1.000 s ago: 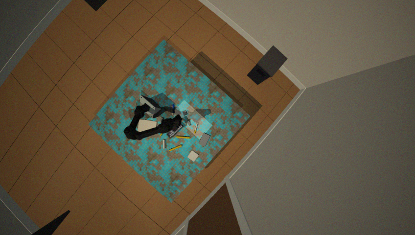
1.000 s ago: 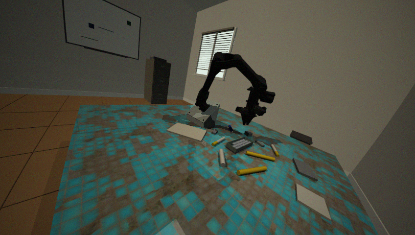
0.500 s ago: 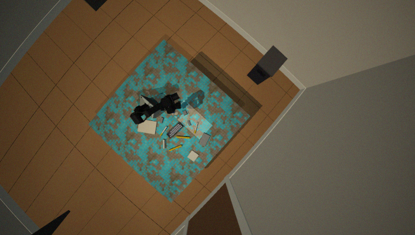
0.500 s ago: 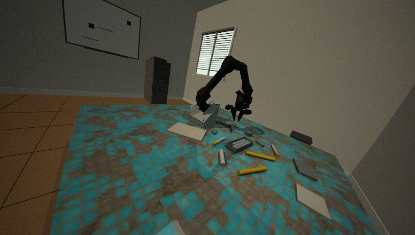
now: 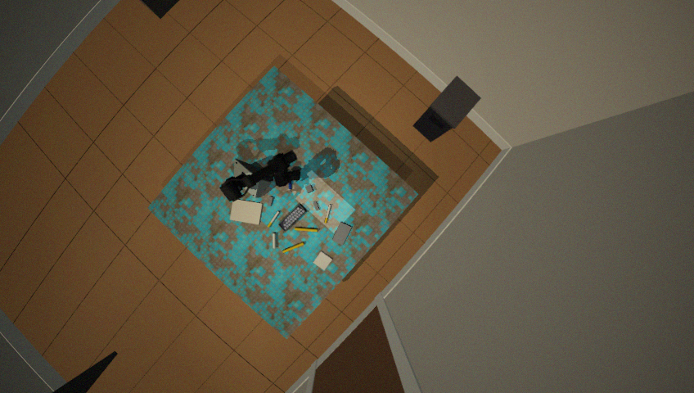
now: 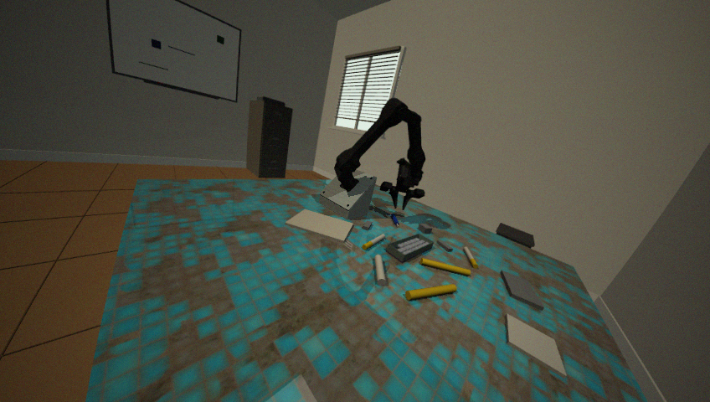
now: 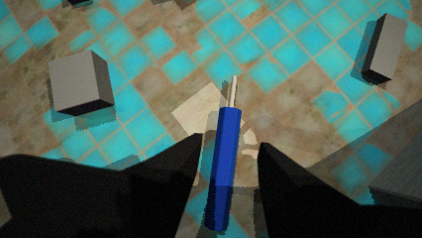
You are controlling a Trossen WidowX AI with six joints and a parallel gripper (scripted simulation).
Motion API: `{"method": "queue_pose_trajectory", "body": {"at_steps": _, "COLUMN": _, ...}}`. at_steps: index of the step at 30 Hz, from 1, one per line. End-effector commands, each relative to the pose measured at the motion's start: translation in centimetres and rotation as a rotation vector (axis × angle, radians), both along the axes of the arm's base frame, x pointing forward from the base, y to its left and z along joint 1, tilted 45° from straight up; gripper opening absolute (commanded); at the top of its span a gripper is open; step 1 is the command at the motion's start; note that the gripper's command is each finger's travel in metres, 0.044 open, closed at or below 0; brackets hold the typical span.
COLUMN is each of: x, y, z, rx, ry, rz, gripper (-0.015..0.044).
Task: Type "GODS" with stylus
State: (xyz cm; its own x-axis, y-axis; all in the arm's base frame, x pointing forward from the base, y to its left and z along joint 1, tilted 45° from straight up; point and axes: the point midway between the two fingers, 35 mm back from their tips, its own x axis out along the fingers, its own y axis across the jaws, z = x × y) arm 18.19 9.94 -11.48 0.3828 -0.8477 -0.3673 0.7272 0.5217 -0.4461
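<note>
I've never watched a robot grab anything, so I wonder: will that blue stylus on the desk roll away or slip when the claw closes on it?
The blue stylus looks like a faceted, flat-sided stick lying flat, so a slight nudge from one finger probably wouldn't roll it. It seems rigid, unlikely to bend. The open gripper straddles it, both fingers apart from it, so an even squeeze should trap it. Its thin pale tip might be delicate.
</note>
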Motion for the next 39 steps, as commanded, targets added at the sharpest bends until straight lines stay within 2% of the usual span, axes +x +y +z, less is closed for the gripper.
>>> {"method": "queue_pose_trajectory", "body": {"at_steps": 1, "x": 0.0, "y": -0.4, "z": -0.1, "rx": -0.007, "ry": -0.001, "rz": 0.001, "gripper": 0.015}}
{"method": "queue_pose_trajectory", "body": {"at_steps": 39, "x": 0.3, "y": -2.5, "z": -2.2, "rx": -0.009, "ry": -0.002, "rz": 0.001, "gripper": 0.015}}
